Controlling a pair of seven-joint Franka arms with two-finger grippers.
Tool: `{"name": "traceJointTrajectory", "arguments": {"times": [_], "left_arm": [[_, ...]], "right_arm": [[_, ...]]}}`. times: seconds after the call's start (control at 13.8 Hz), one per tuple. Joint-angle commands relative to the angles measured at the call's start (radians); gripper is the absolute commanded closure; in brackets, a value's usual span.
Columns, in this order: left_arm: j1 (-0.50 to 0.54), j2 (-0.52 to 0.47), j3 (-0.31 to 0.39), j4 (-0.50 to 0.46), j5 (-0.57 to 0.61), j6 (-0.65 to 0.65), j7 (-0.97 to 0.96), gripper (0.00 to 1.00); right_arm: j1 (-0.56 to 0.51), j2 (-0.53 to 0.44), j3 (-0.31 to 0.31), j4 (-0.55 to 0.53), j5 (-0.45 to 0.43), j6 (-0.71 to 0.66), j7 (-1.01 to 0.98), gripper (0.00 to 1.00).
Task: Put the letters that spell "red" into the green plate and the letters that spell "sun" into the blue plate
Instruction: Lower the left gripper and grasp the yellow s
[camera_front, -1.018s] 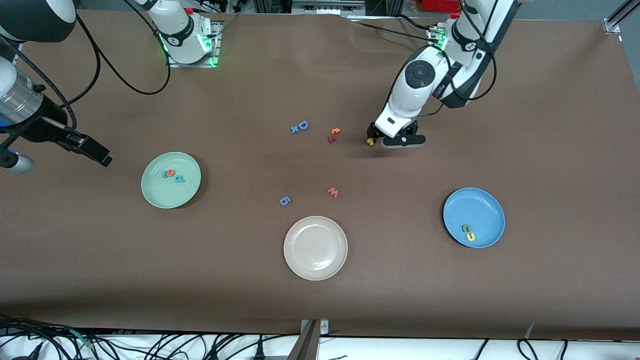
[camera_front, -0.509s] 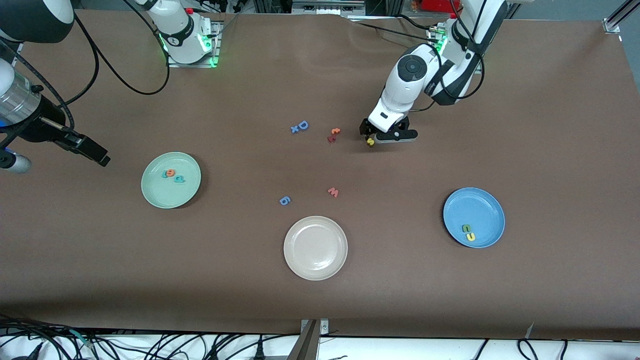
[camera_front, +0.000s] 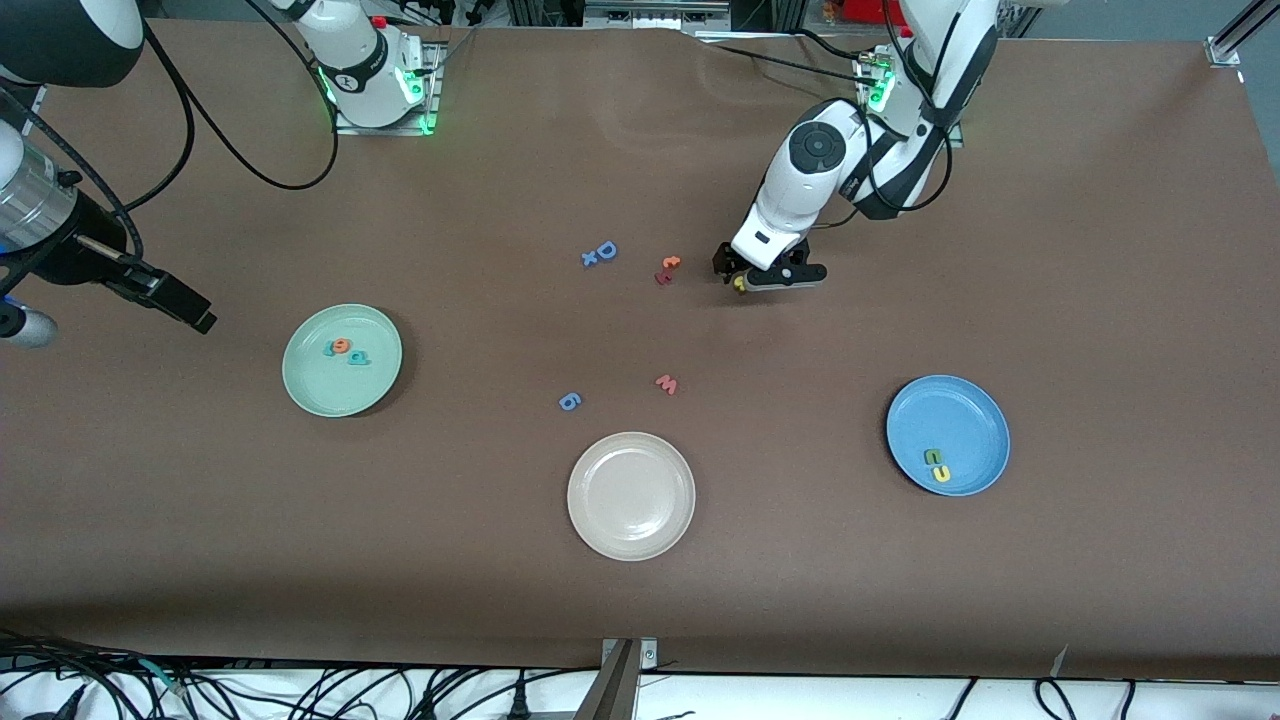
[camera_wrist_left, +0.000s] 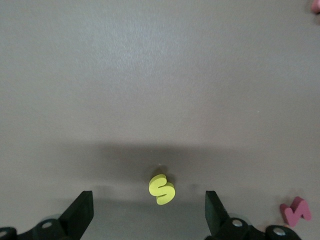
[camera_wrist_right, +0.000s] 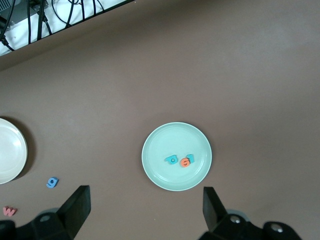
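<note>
Over the last second we watched the left hand (camera_front: 741, 283) slide a little toward the right arm's end of the worktop (camera_front: 640, 600) and settle low over the yellow s (camera_front: 740, 284). In the left wrist view its two fingers stand wide apart with the s (camera_wrist_left: 161, 189) lying flat on the brown surface between them, touching neither pad. We judge that the approach is nearly finished and that closing on the letter is the next step; nothing is held yet.

This is the last letter outstanding. The blue plate (camera_front: 975, 405) at the left arm's end already carries the green n (camera_front: 934, 456) and the yellow u (camera_front: 940, 474), touching each other near its nearer rim. The green plate (camera_front: 310, 385) holds the teal r (camera_front: 329, 349), the orange e (camera_front: 342, 346) and the teal d (camera_front: 359, 358) in a tight cluster, so we count "red" as done.

The right hand (camera_front: 185, 305) waits in the air beside the green plate, fingers spread and empty, having barely drifted.

The orange t (camera_front: 671, 263) and a dark red letter (camera_front: 662, 278) lie just beside the s, so the closing fingers should stay clear of them.
</note>
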Motion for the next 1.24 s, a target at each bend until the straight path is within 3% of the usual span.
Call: {"name": "traceJointTrajectory", "arguments": {"times": [0.0, 0.22, 1.16], "left_arm": [[-0.013, 0.0, 0.014, -0.001, 0.024, 0.014, -0.027, 0.03], [-0.016, 0.009, 0.014, 0.002, 0.024, 0.013, -0.028, 0.08], [-0.062, 0.047, 0.063, 0.042, 0.046, -0.015, -0.042, 0.21]], "right_arm": [[-0.006, -0.014, -0.008, -0.007, 0.018, -0.001, -0.015, 0.01], [-0.007, -0.011, -0.031, -0.001, 0.069, 0.013, -0.012, 0.01], [-0.007, -0.016, -0.054, -0.001, 0.072, 0.001, -0.015, 0.01]]}}
